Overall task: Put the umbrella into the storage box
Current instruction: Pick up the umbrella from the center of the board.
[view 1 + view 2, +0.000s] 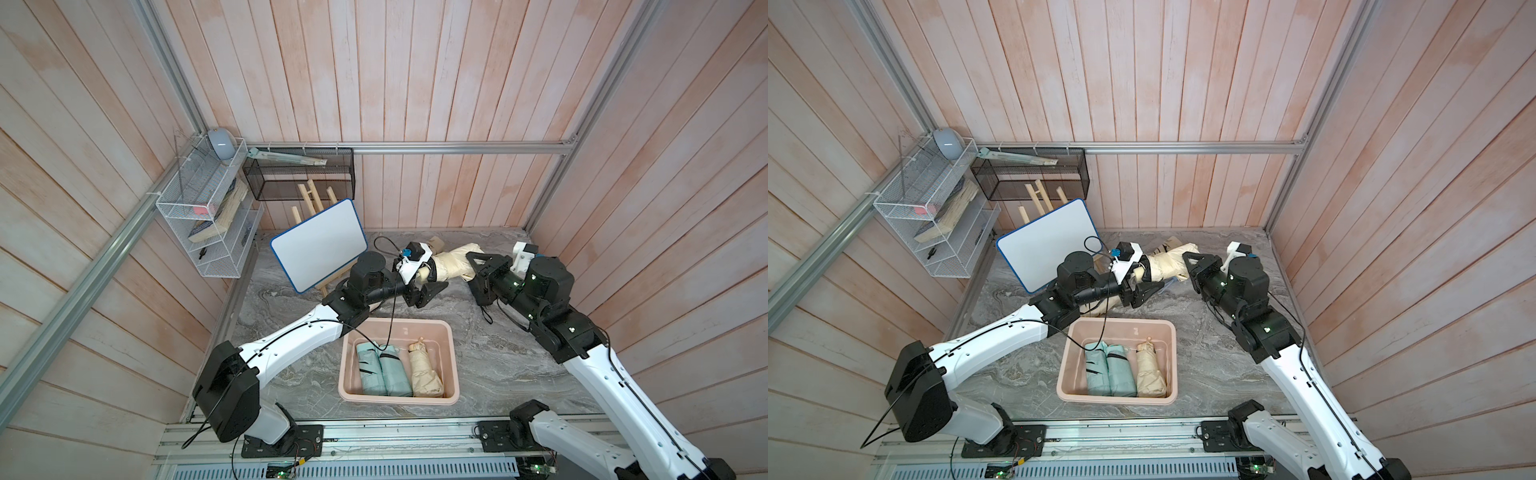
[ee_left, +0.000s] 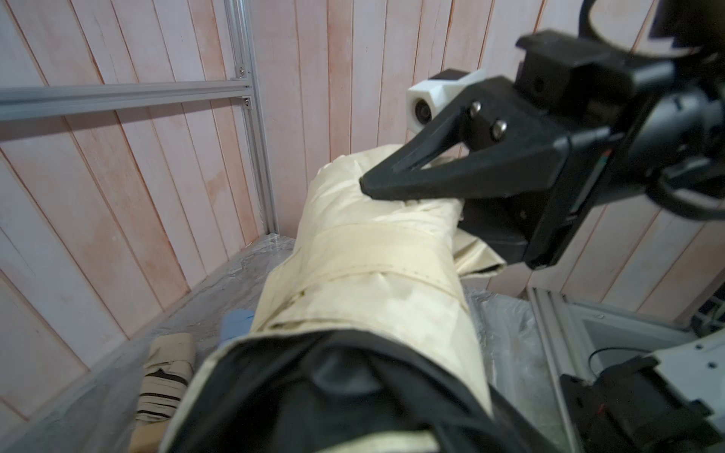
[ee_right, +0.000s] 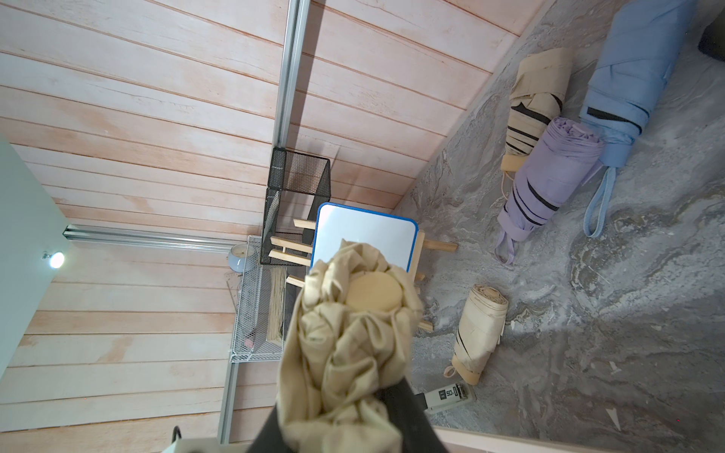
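Observation:
A folded cream umbrella (image 1: 455,264) is held off the table at the back, between my two arms. My right gripper (image 1: 473,262) is shut on one end of it; in the right wrist view the bunched cream cloth (image 3: 353,333) sits between its black fingers (image 3: 404,412). My left gripper (image 1: 432,276) has its jaws on either side of the other end, where the black lining (image 2: 353,376) fills the bottom of the left wrist view and mostly hides them. The pale pink storage box (image 1: 424,326) (image 1: 1142,323) stands at the front middle. It holds two teal umbrellas and a beige one.
A whiteboard on a wooden easel (image 1: 320,245) stands at the back left, just behind my left arm. A white wire rack (image 1: 203,224) and a black mesh basket (image 1: 299,174) hang on the walls. Purple (image 3: 549,176), blue (image 3: 635,78) and beige (image 3: 478,333) umbrellas lie on the table.

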{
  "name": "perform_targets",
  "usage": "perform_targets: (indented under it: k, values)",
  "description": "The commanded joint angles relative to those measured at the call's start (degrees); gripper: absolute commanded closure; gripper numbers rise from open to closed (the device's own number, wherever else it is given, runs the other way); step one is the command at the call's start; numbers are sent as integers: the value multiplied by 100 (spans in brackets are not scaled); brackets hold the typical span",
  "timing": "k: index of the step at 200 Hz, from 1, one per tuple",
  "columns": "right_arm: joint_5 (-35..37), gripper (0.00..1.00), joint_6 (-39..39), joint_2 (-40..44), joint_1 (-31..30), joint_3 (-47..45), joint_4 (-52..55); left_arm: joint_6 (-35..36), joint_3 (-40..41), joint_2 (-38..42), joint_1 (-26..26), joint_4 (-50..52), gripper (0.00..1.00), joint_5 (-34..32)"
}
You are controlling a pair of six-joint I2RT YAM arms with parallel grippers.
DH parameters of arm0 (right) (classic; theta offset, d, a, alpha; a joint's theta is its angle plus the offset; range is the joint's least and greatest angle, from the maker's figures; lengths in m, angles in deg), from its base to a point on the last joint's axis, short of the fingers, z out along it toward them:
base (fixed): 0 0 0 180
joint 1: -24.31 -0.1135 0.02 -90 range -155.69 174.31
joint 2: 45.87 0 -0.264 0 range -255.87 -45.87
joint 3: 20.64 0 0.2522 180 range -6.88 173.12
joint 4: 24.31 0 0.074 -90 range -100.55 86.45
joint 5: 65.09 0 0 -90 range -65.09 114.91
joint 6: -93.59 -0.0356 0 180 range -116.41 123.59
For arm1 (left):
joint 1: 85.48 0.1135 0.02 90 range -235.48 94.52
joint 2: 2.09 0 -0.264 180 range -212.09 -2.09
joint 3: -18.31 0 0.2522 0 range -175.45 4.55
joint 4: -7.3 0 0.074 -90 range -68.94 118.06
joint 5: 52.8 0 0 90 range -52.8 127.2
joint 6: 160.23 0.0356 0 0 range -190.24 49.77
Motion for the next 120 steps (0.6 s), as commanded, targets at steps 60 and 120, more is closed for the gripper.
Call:
perform_targets:
  k: [60, 120]
  values:
    - [23, 78, -238, 18, -76, -76, -601, 159, 194, 259, -24, -368, 37, 40]
    - [68, 48, -194, -23, -94, -40, -642, 204, 127, 326, -24, -175, 71, 184]
